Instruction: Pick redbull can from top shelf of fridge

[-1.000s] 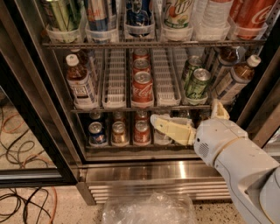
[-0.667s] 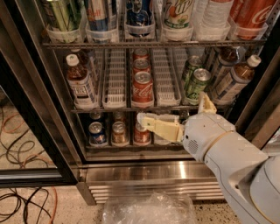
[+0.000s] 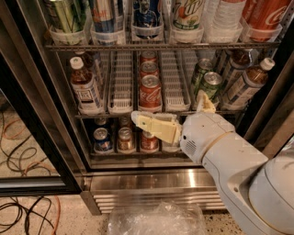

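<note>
The gripper [image 3: 148, 123] points left in front of the fridge [image 3: 32, 96], level with the front edge of the middle rack [image 3: 110, 114] and just below the front cola can [image 3: 150, 90]. It is open; it holds nothing that can be seen. Behind it, the white arm [image 3: 229, 160] runs down to the lower right corner.

Behind and below the gripper, 3 cans [image 3: 125, 139] stand on the bottom rack. On the middle rack, a row of cola cans sits between 2 white ribbed lanes [image 3: 121, 82]. A brown bottle [image 3: 85, 87] with a white cap stands at the left, 2 green cans [image 3: 209, 85] are above the arm's wrist, and more bottles [image 3: 248, 82] lean at the far right.

The redbull can [image 3: 106, 16] is well above the gripper, apart from it. It stands upright on the top shelf [image 3: 161, 46] in the 2nd plastic cup [image 3: 105, 36] from the left, with its top cut off by the frame edge. A green striped can [image 3: 64, 16] is on its left and a darker blue can [image 3: 147, 13] on its right. Further right are a white-and-green can [image 3: 188, 13], a white bottle [image 3: 225, 18] and a red cola can [image 3: 266, 16].

Under the racks is the steel louvred base [image 3: 151, 190]. A clear plastic bag [image 3: 156, 220] lies on the floor in front of it, and cables [image 3: 18, 209] trail at the left.
</note>
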You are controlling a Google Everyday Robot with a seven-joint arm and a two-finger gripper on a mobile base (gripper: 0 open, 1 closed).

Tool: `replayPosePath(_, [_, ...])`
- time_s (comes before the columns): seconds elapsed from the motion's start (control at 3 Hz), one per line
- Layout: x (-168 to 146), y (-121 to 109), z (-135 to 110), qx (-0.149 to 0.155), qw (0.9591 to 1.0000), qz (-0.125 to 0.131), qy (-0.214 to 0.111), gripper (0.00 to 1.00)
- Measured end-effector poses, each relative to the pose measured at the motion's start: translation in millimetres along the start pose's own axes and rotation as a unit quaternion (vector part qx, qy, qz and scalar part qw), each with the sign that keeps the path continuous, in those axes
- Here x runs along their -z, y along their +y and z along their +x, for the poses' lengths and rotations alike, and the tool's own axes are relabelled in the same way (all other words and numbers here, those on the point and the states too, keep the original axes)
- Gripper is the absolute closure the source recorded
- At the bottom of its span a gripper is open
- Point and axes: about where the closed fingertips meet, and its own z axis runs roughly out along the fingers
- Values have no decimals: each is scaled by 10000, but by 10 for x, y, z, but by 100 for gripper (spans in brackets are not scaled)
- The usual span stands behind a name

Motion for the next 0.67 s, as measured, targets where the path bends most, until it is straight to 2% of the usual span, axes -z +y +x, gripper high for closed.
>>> replayPosePath(0.33, [-1,28,5,-99,9999,-81,-61,0])
replayPosePath(0.67, [-176,455,80,104,9986,-474,-224,0])
